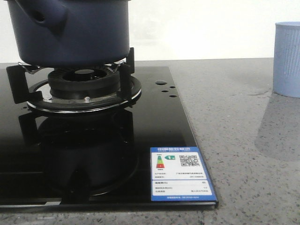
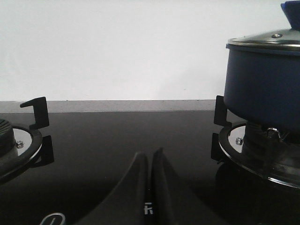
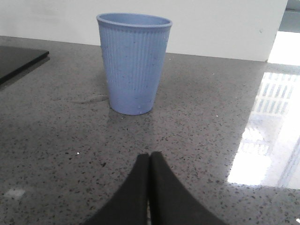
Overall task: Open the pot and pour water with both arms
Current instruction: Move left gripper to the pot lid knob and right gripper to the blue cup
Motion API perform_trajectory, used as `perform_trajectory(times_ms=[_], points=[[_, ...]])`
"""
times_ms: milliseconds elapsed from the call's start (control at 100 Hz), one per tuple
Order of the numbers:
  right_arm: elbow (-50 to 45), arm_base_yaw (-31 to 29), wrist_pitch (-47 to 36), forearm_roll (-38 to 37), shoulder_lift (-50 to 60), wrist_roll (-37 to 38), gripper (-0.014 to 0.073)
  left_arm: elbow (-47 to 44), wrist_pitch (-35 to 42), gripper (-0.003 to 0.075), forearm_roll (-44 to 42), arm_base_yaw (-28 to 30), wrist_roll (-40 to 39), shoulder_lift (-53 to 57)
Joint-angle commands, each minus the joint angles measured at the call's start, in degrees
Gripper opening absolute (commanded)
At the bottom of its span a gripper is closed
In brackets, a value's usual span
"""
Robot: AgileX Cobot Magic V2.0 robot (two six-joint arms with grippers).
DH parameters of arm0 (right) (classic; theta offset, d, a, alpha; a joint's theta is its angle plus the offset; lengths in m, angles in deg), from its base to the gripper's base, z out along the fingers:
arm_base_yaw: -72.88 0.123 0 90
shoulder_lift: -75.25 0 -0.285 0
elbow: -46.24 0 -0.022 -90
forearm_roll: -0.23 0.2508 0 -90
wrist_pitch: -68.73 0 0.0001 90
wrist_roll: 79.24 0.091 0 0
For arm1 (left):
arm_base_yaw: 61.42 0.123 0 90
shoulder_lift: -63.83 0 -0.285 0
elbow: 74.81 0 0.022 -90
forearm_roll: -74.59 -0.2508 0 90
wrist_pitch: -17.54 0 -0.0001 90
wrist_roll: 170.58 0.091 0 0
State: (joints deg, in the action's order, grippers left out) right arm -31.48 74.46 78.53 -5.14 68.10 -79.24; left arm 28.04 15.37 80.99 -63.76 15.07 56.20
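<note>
The dark navy-blue pot (image 1: 70, 33) stands on the gas burner (image 1: 84, 86) at the near left of the front view, its stubby handle toward the left. In the left wrist view the pot (image 2: 262, 89) carries a glass lid with a metal rim (image 2: 265, 41) and a blue knob (image 2: 293, 11). My left gripper (image 2: 150, 152) is shut and empty, low over the black cooktop, apart from the pot. My right gripper (image 3: 149, 154) is shut and empty over the grey counter, a short way in front of the pale blue ribbed cup (image 3: 133, 63). Neither gripper shows in the front view.
The black glass cooktop (image 1: 154, 122) has an energy label (image 1: 180, 173) at its front right corner. A second burner with a black pan support (image 2: 21, 136) shows in the left wrist view. The cup (image 1: 287, 58) stands on the grey speckled counter (image 1: 234, 140). A white wall is behind.
</note>
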Motion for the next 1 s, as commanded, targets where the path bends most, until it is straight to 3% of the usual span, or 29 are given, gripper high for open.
perform_trajectory(times_ms=[0,180,400,650,760,990], points=[[-1.0,-0.2,-4.8,0.6,1.0,-0.5,-0.0067,-0.8,4.4,-0.0016,0.5,-0.4,-0.5,1.4],[-1.0,-0.2,-6.7,0.7,1.0,-0.5,-0.0067,-0.8,4.6,-0.0016,0.5,-0.4,-0.5,1.4],[-1.0,-0.2,-8.0,7.2,1.0,-0.5,-0.0067,-0.8,4.6,-0.0016,0.9,-0.4,-0.5,1.4],[-1.0,-0.2,-11.2,9.4,1.0,-0.5,-0.0067,-0.8,4.6,-0.0016,5.2,-0.4,-0.5,1.4],[-1.0,-0.2,-12.5,14.1,1.0,-0.4,-0.0067,-0.8,4.6,-0.0016,11.9,-0.4,-0.5,1.4],[-0.9,-0.2,-12.6,31.9,1.0,0.9,-0.0066,-0.7,8.1,-0.0016,32.5,-0.4,-0.6,1.4]])
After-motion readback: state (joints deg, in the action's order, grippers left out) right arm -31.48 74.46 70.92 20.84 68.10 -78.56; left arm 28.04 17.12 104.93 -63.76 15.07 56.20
